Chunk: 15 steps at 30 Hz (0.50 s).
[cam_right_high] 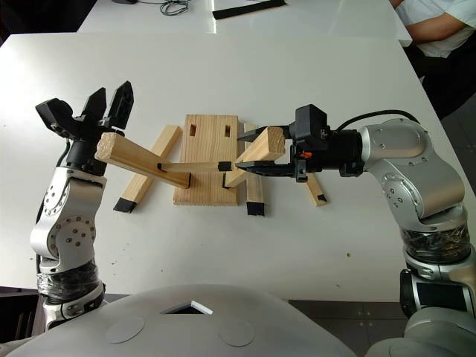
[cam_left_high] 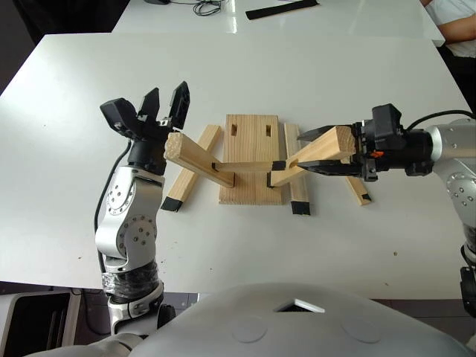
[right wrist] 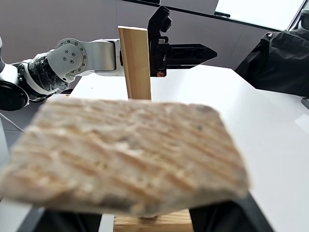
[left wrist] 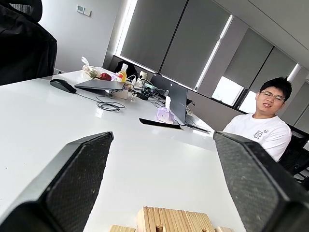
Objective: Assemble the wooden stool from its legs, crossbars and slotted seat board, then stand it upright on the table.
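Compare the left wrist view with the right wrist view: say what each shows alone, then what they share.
Left wrist view only: a mouse, a laptop and cables farther off. Right wrist view only: the leg clamped in the right gripper, its end close to the camera. Both: the left gripper, open, a wooden piece beside it, and the white table.

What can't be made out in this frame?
Head views: whether the left gripper touches the leg; overlap hides it.
Right wrist view: the blurred held leg mostly covers the jaws of the right gripper.
Left wrist view: wood cut off by bottom edge; which piece is unclear.
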Tool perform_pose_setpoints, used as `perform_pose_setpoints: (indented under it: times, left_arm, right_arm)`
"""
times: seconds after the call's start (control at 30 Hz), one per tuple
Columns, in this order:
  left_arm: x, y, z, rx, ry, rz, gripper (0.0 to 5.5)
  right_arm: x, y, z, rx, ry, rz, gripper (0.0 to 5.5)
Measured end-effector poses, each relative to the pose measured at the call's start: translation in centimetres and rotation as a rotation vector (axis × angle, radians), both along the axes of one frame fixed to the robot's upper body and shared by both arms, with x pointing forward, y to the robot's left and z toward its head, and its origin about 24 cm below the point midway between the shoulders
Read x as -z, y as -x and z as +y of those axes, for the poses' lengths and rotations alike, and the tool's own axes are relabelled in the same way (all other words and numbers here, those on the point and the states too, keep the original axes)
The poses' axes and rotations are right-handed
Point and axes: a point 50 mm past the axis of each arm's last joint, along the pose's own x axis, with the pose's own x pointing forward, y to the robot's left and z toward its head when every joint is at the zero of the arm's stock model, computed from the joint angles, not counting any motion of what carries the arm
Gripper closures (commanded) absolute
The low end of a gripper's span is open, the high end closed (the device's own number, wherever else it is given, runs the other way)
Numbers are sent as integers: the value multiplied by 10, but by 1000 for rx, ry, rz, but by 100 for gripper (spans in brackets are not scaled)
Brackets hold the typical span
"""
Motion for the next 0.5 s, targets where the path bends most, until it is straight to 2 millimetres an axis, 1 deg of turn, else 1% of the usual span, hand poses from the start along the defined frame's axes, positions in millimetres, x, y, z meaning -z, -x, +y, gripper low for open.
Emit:
perform_pose_setpoints:
  times: [0.23,0.4,0.5]
  left_arm:
    - [8,7,-11,-12,-28,18,166]
    - [12,9,-10,-48,-31,23,166]
    - [14,8,-10,-60,-27,28,166]
  right_arm:
    - [-1,-3,6,0,24,2,348]
    - [-8,-6,17,-6,61,22,348]
    - [-11,-8,21,-11,67,68,348]
